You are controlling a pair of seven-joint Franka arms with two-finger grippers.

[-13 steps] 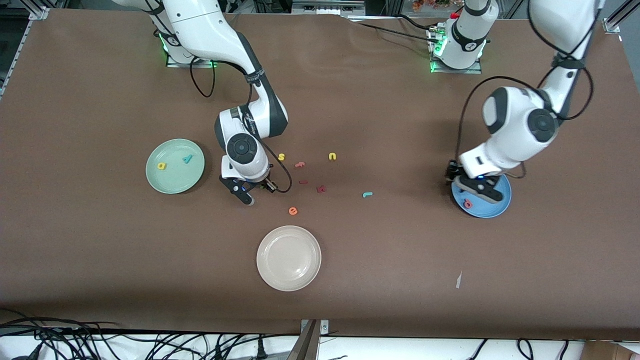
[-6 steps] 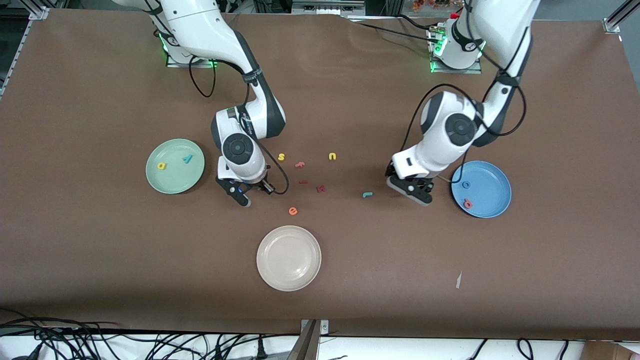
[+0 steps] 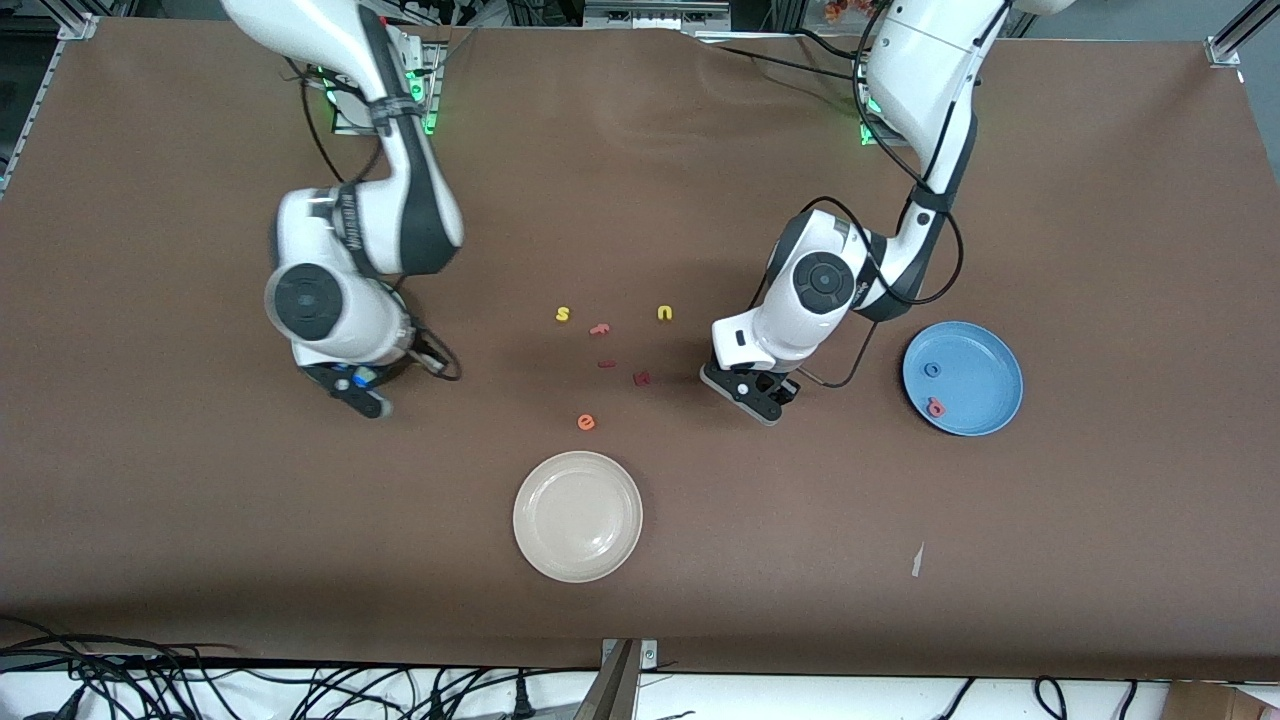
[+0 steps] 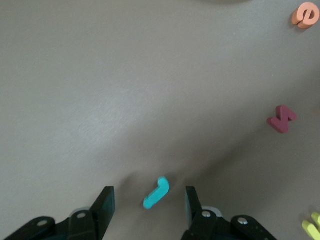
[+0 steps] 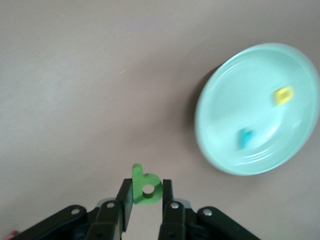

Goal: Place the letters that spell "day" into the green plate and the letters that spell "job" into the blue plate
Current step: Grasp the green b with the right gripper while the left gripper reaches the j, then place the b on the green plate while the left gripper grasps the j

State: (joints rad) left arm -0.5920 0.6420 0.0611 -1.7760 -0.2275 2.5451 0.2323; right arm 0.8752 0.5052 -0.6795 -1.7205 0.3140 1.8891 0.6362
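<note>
the left gripper hangs with jaws apart, the teal j lying between them. the right gripper clamps the green b beside the green plate.

Foam letters on the table read yellow "s", orange "e".

The counter is plain brown. The green plate is pale mint, with a yellow letter and a teal one in it. A bright green letter sits between the black fingers of the right end effector. The blue plate is mid blue, carrying a blue ring letter and a pinkish-red letter. A teal hooked letter lies before the left end effector, also black. Nearby letters are orange, dark red and yellow. The third plate is cream-white.
</note>
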